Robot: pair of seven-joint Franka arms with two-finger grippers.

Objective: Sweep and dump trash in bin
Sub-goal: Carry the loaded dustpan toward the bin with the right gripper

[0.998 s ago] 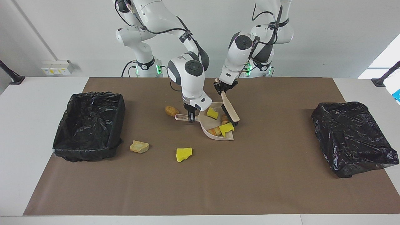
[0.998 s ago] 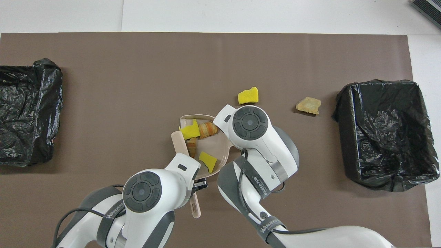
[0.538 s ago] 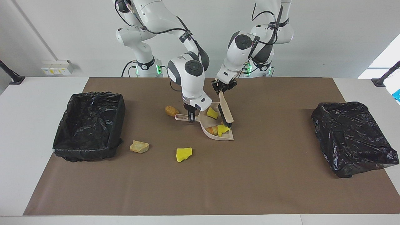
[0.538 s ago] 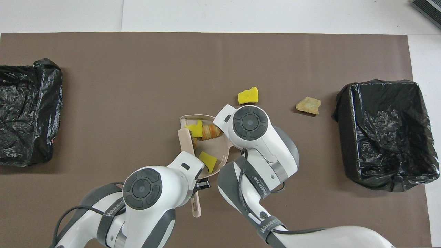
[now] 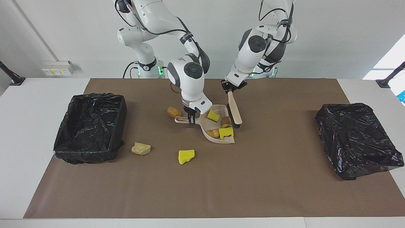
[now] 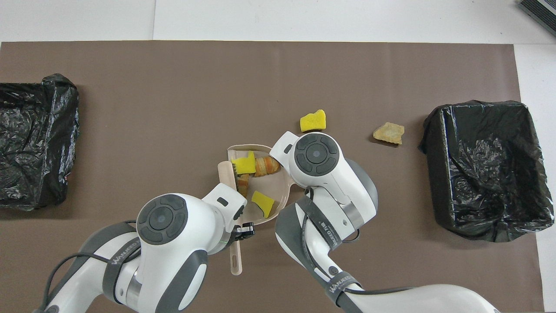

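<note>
My right gripper (image 5: 190,120) is shut on the handle of the beige dustpan (image 5: 208,125), which lies on the brown mat at mid-table. In the pan lie two yellow sponge pieces (image 5: 213,115) (image 6: 263,203) and tan croissant-like lumps (image 5: 213,133) (image 6: 266,166). My left gripper (image 5: 231,88) is shut on the handle of the beige brush (image 5: 235,110), whose black bristles stand at the pan's edge toward the left arm's end. More trash lies on the mat: a brown lump (image 5: 173,112), a tan scrap (image 5: 141,148) (image 6: 388,132) and a yellow sponge (image 5: 186,156) (image 6: 312,121).
A black-lined bin (image 5: 90,126) (image 6: 486,169) stands toward the right arm's end of the table. A second black-lined bin (image 5: 357,139) (image 6: 34,139) stands toward the left arm's end. The brown mat (image 5: 202,190) covers most of the white table.
The brush pushed into the pan, then drew back to the pan's edge as my left hand rose. Some scraps in the pan shifted a little. The right gripper and pan barely shifted.
</note>
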